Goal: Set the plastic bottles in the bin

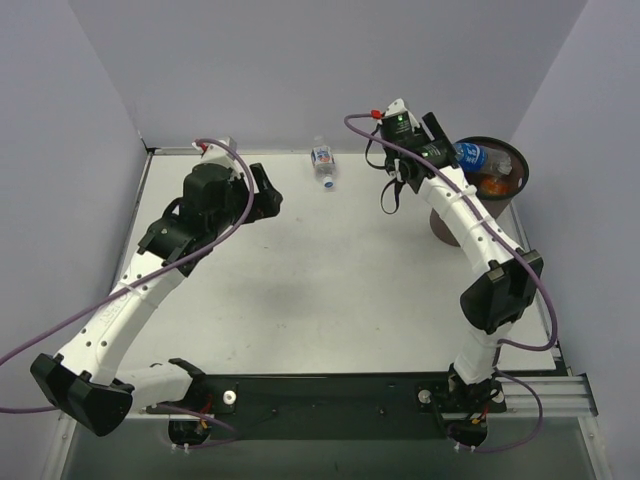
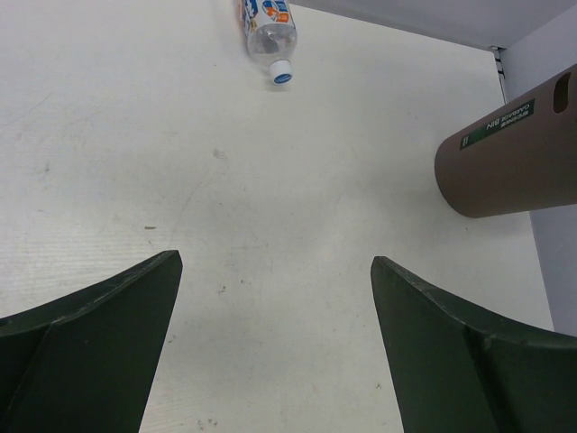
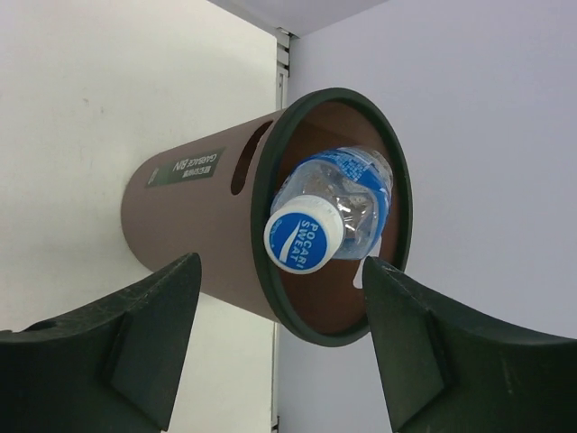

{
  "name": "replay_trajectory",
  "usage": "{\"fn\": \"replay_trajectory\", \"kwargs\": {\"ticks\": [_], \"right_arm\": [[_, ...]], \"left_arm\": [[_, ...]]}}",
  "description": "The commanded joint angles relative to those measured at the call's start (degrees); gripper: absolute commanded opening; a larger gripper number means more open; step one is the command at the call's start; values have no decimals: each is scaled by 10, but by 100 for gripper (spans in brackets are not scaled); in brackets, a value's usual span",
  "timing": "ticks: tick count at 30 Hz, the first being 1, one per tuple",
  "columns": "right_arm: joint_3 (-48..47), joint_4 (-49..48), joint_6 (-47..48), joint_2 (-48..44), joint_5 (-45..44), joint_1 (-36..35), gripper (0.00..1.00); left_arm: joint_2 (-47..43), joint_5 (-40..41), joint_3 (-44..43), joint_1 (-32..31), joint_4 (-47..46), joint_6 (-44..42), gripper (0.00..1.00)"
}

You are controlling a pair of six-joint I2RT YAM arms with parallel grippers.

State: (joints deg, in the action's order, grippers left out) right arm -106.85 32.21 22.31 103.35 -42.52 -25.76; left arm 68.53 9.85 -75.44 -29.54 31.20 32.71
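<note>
The blue-labelled bottle (image 3: 335, 209) lies just beyond the tips of the right gripper (image 3: 281, 265), centred in the gap between its 2 fingers, with its blue-and-white cap turned back toward the wrist. Its body is in the dark mouth of the bin (image 3: 185, 221), which stands straight ahead of those fingers. The fingers are spread wide and neither pad presses on the bottle; whether the right fingertip grazes its label cannot be told. From above, an orange bottle (image 1: 492, 185) shows inside the bin, beyond and below the fingertips.

The right arm reaches forward, elbow bent out to the side, with its wrist high beside the bin's rim and the fingers aimed into the opening.

The white-blue labelled bottle (image 2: 268, 25) lies on its side on the table (image 2: 126, 144), well ahead of the left gripper (image 2: 275, 260), its cap end nearer the fingers. The bin is ahead and to the right of them. The left fingers are also wide apart, with nothing between them and nothing touching them. The left arm stretches forward over the table, its gripper high and pointing toward the far right.
</note>
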Motion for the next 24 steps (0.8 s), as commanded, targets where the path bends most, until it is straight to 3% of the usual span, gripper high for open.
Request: {"fn": "replay_trajectory", "kwargs": {"ticks": [1,3,4,11,20,24], "right_arm": [[-38,-28,5,11,-37,15,57],[-42,-28,-3,10,-37,15,44],[-42,-27,-6,7,-41,16,33],[-55,-8,-26,-34,-32,11,3],[-94,24,-65,-87,-18,4,0],[-107,45,-115,-103,49,40,0]], "left_arm": [[0,11,-35,3,6,-18,98],[-2,12,-33,6,9,-18,97],[-4,12,-30,8,9,-17,97],[-9,-5,-13,11,4,1,97],[-12,-30,0,11,1,27,98],[-19,-34,12,11,2,35,97]]}}
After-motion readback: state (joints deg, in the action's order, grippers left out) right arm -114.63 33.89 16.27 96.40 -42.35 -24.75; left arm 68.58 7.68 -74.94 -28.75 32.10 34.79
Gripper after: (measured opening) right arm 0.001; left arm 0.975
